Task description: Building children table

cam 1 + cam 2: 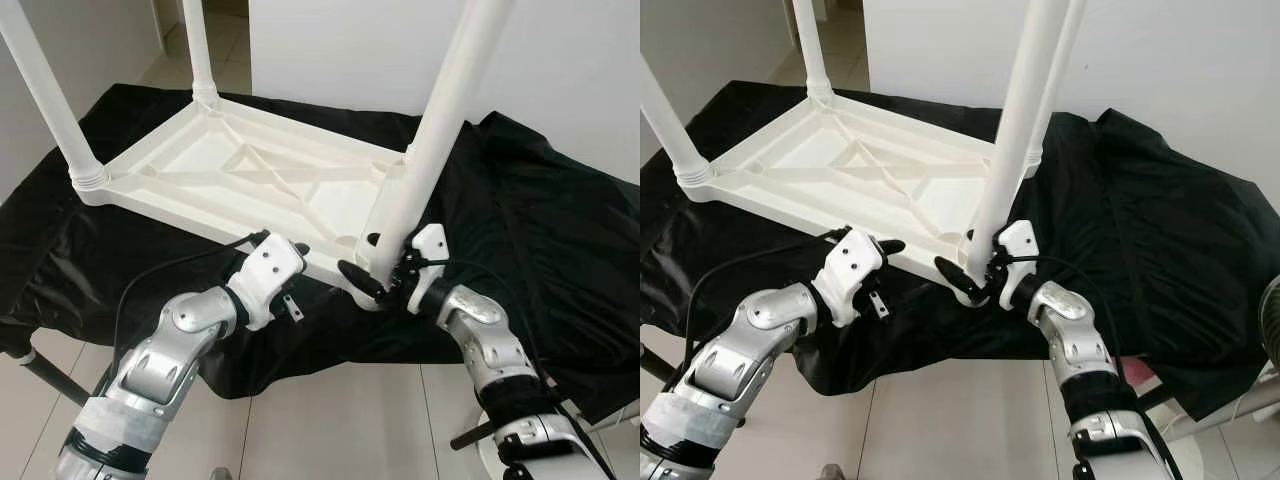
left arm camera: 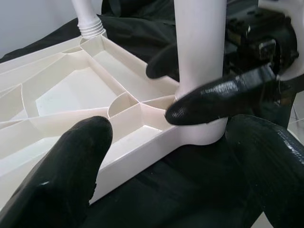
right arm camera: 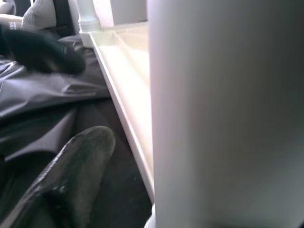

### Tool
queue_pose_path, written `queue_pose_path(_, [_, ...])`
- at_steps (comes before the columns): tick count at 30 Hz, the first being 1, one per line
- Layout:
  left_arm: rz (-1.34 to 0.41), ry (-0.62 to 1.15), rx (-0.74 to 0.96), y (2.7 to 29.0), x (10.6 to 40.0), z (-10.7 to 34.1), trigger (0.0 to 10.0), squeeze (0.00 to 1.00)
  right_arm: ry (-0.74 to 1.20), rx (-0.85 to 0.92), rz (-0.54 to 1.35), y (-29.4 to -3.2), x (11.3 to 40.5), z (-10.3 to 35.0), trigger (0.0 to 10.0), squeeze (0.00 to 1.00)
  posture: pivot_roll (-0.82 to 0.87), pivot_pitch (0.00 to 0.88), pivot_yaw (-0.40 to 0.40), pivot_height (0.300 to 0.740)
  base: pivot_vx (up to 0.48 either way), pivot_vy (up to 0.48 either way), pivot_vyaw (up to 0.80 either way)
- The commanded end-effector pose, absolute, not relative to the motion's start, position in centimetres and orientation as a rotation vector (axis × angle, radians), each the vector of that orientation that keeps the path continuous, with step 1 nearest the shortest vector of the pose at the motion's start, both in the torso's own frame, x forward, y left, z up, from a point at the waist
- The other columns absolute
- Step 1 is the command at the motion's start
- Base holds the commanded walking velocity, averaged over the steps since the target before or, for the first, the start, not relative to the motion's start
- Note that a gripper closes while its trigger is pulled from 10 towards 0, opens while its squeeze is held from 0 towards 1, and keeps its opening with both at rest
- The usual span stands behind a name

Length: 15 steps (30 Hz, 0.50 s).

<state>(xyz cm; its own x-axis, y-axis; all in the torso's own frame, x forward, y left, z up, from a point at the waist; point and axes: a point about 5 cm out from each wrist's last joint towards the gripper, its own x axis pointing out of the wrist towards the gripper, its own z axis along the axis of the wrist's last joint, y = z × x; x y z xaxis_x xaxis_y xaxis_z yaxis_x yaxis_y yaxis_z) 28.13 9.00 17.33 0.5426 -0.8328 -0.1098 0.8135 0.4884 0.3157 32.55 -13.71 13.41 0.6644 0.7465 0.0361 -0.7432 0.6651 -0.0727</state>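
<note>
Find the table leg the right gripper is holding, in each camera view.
Left eye: leg, right of centre.
Right eye: leg, centre.
Left wrist: leg, upper middle.
Right wrist: leg, close, right half.
Shared landmark: right gripper at its base.

Soft, even daylight fills the room, and the head views are bright and sharp with no motion blur. The white table top (image 1: 250, 175) lies upside down and reads almost flat in tone, with only pale grey shade inside its ribs. The black cloth (image 1: 530, 220) around the table top soaks up light, showing faint sheen along its folds just beyond the far rim. Beside the table top's near corner, the upright leg (image 3: 223, 109) is in dull grey shade and badly out of focus in the right wrist view. In the left wrist view a glossy black finger (image 2: 213, 97) carries small highlights, while the nearest finger (image 2: 57, 175) is a soft dark blur.
</note>
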Motion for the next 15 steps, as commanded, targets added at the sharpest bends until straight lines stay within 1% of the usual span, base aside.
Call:
queue_pose_path(1, [-1.058, -0.044, 0.349, 8.5, 27.9, 17.2, 10.0, 0.00, -0.067, -0.074, 0.857, -13.6, 32.7, 13.5, 10.0, 0.00, 0.04, 0.053, -0.054, 0.740, 0.000, 0.000, 0.00])
queue_pose_path(2, [-1.063, -0.040, 0.353, 8.7, 27.8, 17.1, 10.0, 0.00, -0.059, -0.077, 0.875, -13.5, 32.7, 13.4, 4.2, 0.00, 0.04, 0.051, -0.056, 0.740, 0.000, 0.000, 0.00])
queue_pose_path(3, [-1.063, -0.040, 0.353, 8.7, 27.8, 17.1, 10.0, 0.00, -0.059, -0.077, 0.875, -13.5, 32.7, 13.4, 4.2, 0.00, 0.04, 0.051, -0.056, 0.740, 0.000, 0.000, 0.00])
queue_pose_path(4, [-1.055, -0.031, 0.356, 9.0, 27.8, 16.9, 10.0, 0.00, -0.048, -0.082, 0.888, -13.5, 32.6, 13.1, 0.0, 0.00, 0.04, 0.051, -0.057, 0.740, 0.000, 0.000, 0.00])
queue_pose_path(11, [-1.041, -0.024, 0.355, 9.2, 27.8, 16.7, 10.0, 0.00, -0.039, -0.068, 0.869, -14.4, 32.5, 12.7, 0.0, 0.00, 0.04, 0.045, -0.067, 0.740, 0.000, 0.000, 0.00])
queue_pose_path(12, [-1.039, -0.026, 0.354, 9.2, 27.8, 16.7, 10.0, 0.00, -0.043, -0.055, 0.851, -14.6, 32.5, 12.8, 10.0, 0.00, 0.04, 0.043, -0.069, 0.740, 0.000, 0.000, 0.00])
queue_pose_path(13, [-1.039, -0.026, 0.354, 9.2, 27.8, 16.7, 10.0, 0.00, -0.043, -0.055, 0.851, -14.6, 32.5, 12.8, 10.0, 0.00, 0.04, 0.043, -0.069, 0.740, 0.000, 0.000, 0.00])
queue_pose_path(15, [-1.039, -0.027, 0.350, 9.0, 27.7, 16.6, 10.0, 0.00, -0.063, 0.015, 0.802, -14.6, 32.5, 13.1, 10.0, 0.00, 0.03, 0.038, -0.074, 0.740, 0.000, 0.000, 0.00])
